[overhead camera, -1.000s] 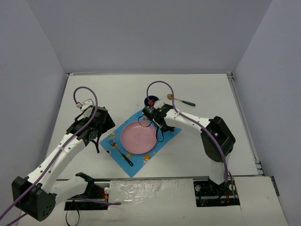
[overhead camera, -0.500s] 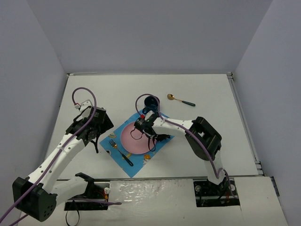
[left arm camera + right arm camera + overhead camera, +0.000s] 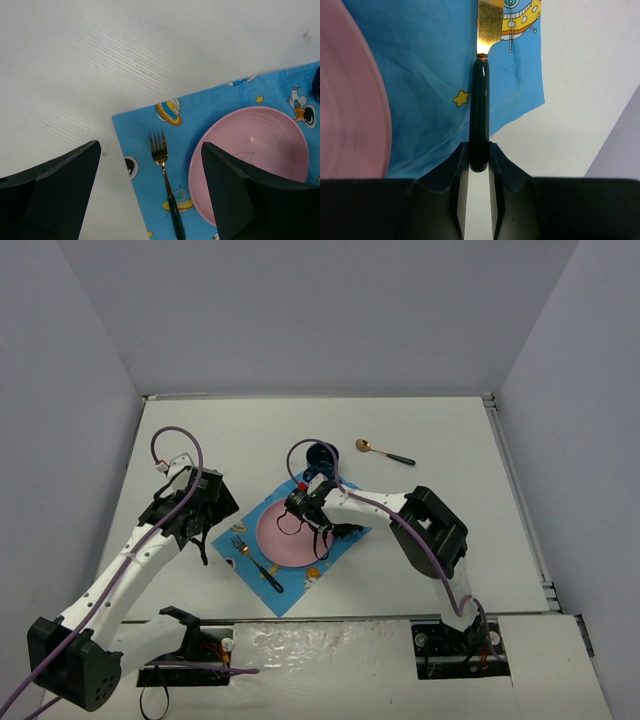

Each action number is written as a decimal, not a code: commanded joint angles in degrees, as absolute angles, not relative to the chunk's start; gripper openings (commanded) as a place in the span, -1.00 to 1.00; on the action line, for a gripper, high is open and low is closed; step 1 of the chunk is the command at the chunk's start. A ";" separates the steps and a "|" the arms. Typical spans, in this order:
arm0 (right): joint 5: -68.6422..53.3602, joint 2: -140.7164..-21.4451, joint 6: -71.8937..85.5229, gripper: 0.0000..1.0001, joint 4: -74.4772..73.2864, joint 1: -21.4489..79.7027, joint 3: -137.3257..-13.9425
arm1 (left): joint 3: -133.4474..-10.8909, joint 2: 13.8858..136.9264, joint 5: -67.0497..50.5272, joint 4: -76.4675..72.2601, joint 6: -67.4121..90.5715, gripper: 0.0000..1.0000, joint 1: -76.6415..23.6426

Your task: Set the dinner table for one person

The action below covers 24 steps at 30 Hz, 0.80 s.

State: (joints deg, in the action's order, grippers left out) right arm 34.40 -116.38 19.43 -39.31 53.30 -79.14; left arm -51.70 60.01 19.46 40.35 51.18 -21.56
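Note:
On the white dinner table point(image 3: 220, 440) lies a blue patterned mat point(image 3: 285, 590) with a pink plate point(image 3: 290, 538) on it. A gold fork point(image 3: 255, 562) with a dark handle rests on the mat left of the plate. My right gripper point(image 3: 335, 530) hovers at the plate's right side, shut point(image 3: 479, 155) on the dark green handle of a gold knife point(image 3: 480, 110) that points in over the mat. My left gripper point(image 3: 207, 540) hangs open point(image 3: 150, 165) above the bare table to the left of the fork point(image 3: 162, 165), holding nothing.
A dark blue cup point(image 3: 321, 456) stands just behind the mat. A gold spoon point(image 3: 385, 453) with a dark handle lies to the cup's right. Grey walls close in the table on three sides.
My right arm has come down a little, lowering the knife over the mat beside the plate, and is still moving slowly. The left arm has barely shifted.

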 commanded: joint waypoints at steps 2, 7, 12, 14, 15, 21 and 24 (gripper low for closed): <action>38.78 -113.01 21.76 -0.17 -41.02 52.84 -81.61 | -52.82 58.82 19.51 38.65 50.41 0.58 -20.92; 39.18 -108.33 27.10 0.29 -41.58 50.43 -83.69 | -52.91 58.89 18.91 38.58 50.62 0.59 -20.92; 32.01 -101.38 32.93 0.05 -34.73 40.81 -83.22 | -52.77 58.92 18.39 38.25 50.84 0.58 -20.86; 18.30 -97.17 34.56 -0.09 -28.31 35.63 -79.92 | -52.73 58.95 18.15 38.15 50.87 0.58 -20.83; 12.91 -95.72 35.67 -0.14 -25.17 32.97 -78.05 | -52.71 58.95 18.09 38.14 50.87 0.58 -20.81; -14.46 -95.77 42.67 -0.18 -13.55 20.80 -70.55 | -52.68 59.12 17.72 38.18 50.48 0.58 -20.45; -22.70 -97.95 43.56 -0.17 -11.52 20.43 -69.63 | -52.73 59.42 17.48 38.14 50.54 0.58 -20.08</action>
State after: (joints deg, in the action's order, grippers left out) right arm -2.11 -95.30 39.35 -17.42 19.14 -71.38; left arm -51.70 59.77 17.50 40.03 51.18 -20.93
